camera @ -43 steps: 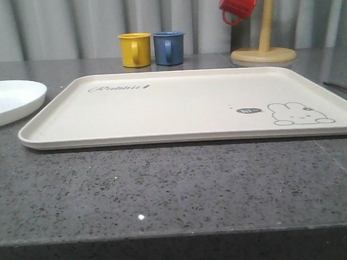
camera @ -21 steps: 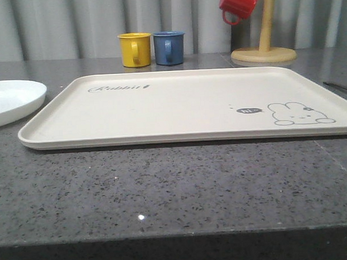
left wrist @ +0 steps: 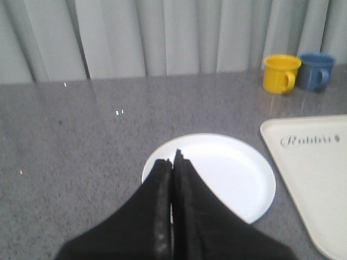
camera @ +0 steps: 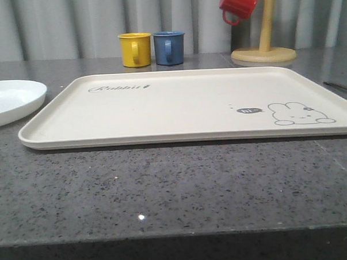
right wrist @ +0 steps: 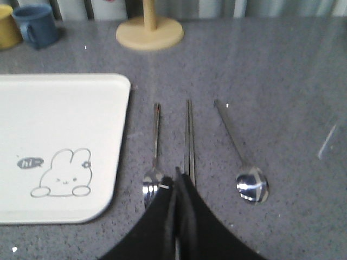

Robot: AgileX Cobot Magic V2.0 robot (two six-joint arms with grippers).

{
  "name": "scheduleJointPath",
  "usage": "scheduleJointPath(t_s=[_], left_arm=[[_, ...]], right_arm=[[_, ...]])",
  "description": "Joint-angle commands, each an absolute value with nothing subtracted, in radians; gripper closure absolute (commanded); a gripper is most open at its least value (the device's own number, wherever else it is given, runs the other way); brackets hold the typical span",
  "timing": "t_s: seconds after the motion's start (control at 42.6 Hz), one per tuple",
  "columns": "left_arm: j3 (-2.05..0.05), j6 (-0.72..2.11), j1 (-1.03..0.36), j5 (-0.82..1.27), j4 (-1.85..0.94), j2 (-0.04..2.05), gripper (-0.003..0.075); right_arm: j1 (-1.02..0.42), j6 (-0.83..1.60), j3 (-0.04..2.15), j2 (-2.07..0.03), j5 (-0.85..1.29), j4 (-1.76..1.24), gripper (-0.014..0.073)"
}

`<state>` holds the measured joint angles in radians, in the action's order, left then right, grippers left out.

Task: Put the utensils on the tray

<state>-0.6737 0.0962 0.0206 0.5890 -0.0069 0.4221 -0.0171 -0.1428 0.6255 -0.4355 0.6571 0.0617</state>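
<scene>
The cream tray [camera: 184,106] with the rabbit drawing lies in the middle of the table with nothing on it. The white plate [left wrist: 233,173] rests on the table to the tray's left, and my left gripper [left wrist: 173,158] hovers shut and empty over its near edge. To the right of the tray [right wrist: 59,135] lie the silver fork [right wrist: 155,141], the pair of chopsticks [right wrist: 190,132] and the spoon [right wrist: 250,186], side by side. My right gripper [right wrist: 178,174] is shut and empty above the near ends of the fork and chopsticks, hiding part of the fork's head.
A yellow mug [camera: 135,49] and a blue mug [camera: 169,47] stand behind the tray. A wooden mug stand [camera: 263,52] at the back right carries a red mug [camera: 239,3]. A grey curtain closes the back. The table's front edge runs near the camera.
</scene>
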Motion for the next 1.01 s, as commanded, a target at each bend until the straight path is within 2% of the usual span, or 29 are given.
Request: scheduleJointPath(t_s=[0.0,0.305,0.375,0.399,0.469,0.54,0.587,0.657,0.727,0.985], left_arm=[[-0.708,0.088,0.012,0.564,-0.016,0.483,0.0741],[-0.708,0.085,0.012,0.572,-0.024,0.595,0.074],[-0.708,0.085,0.012,0.572,-0.033,0.612,0.0727],[-0.708,0.085,0.012,0.572,-0.033,0.618,0.0711],[-0.708,0.085,0.012,0.58,-0.037,0.641,0.061],[-0.708,0.085,0.012,0.587,-0.037,0.661,0.0452],[-0.708,0.085,0.012,0.596,-0.037,0.674,0.0332],[-0.714,0.085,0.012,0.603,-0.033,0.696,0.0213],[-0.728,0.085,0.012,0.616,-0.031,0.724,0.0174],[-0.862,0.085,0.014,0.759,0.014,0.931,0.0174]], right_arm=[[-0.012,-0.137,0.661,-0.498,0.622,0.078,0.0661],[-0.012,-0.137,0.651,-0.619,0.632,0.08,0.0649],[-0.012,-0.136,0.651,-0.635,0.632,0.08,0.056],[-0.012,-0.136,0.651,-0.639,0.632,0.08,0.0534],[-0.012,-0.136,0.651,-0.655,0.631,0.08,0.0363],[-0.012,-0.136,0.651,-0.661,0.624,0.08,0.0218],[-0.012,-0.136,0.651,-0.661,0.619,0.08,0.0154],[-0.012,-0.136,0.651,-0.661,0.618,0.08,0.0124],[-0.012,-0.136,0.651,-0.661,0.621,0.08,0.0125],[-0.012,-0.136,0.651,-0.661,0.625,0.08,0.0125]])
